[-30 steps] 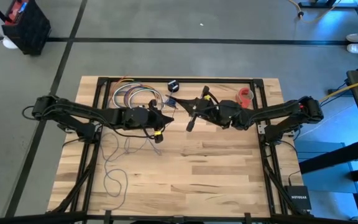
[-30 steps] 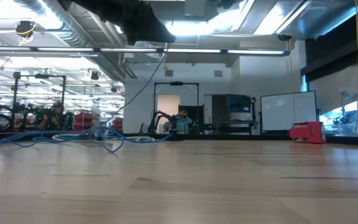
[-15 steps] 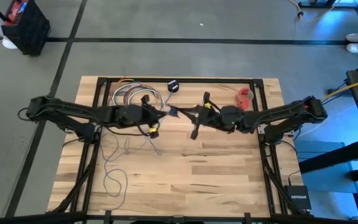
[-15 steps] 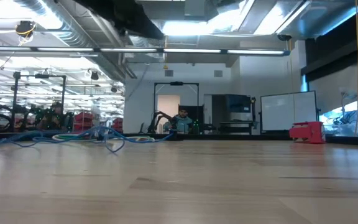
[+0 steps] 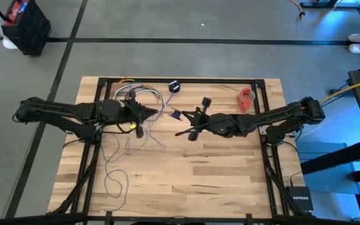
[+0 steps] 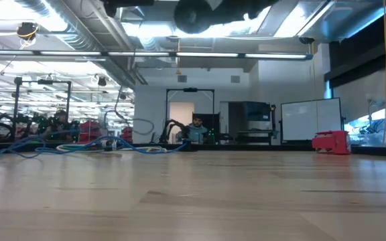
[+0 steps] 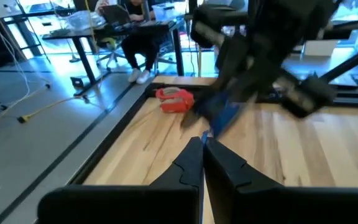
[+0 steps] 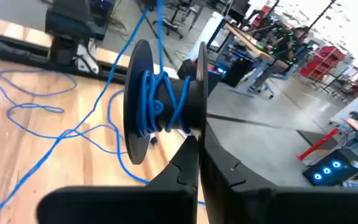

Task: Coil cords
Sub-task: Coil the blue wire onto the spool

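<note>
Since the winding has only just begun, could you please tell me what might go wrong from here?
1. The blue cord sits in only a few loose turns on the black spool held by the right pincer; they might slip off.
2. The slack lies in crossing loops on the table, so it may knot when pulled.
3. The left pincer works beside the coloured wire bundle, which could snag.
</note>
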You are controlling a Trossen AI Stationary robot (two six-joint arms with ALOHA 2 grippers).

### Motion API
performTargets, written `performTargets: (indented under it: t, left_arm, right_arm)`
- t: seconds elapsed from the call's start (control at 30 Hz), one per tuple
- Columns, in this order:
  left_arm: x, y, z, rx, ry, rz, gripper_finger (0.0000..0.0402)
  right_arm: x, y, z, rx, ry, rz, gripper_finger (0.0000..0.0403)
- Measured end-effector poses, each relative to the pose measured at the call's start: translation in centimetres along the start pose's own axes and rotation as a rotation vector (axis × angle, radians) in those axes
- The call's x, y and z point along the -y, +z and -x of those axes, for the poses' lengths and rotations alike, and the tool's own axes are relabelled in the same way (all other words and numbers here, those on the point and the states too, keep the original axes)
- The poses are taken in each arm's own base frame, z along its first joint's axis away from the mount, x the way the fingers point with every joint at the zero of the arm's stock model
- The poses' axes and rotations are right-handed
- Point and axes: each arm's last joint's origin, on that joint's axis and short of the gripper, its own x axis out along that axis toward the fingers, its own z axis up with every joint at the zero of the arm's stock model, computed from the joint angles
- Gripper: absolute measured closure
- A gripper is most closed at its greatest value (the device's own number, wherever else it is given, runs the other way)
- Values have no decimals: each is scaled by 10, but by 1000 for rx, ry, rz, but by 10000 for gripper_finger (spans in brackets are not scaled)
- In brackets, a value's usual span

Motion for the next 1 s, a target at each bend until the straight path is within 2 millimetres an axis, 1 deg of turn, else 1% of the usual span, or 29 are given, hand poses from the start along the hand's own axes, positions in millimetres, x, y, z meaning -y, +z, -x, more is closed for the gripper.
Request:
performTargets:
  t: [0.13,0.3,0.47,0.6,0.77,1.0]
  left_arm:
    - [6,-7,-10,-45,-8,4,395]
    - [14,-15,-28,-79,-8,0,398]
    - [20,-18,-44,-53,-6,11,399]
    - [25,-19,-55,-22,-6,33,399]
    - [33,-28,-71,-31,-9,34,394]
    - [38,-35,-82,-34,-7,39,392]
  right_arm:
    - [-2,-14,-18,-56,-19,8,395]
    - [-7,-26,-37,-68,-43,1,395]
    - [-9,-34,-45,-89,-53,6,395]
    - [-10,-34,-48,-71,-67,-30,395]
    - [-9,-29,-49,-17,-86,-69,395]
    - [-6,-21,-49,68,-116,-127,395]
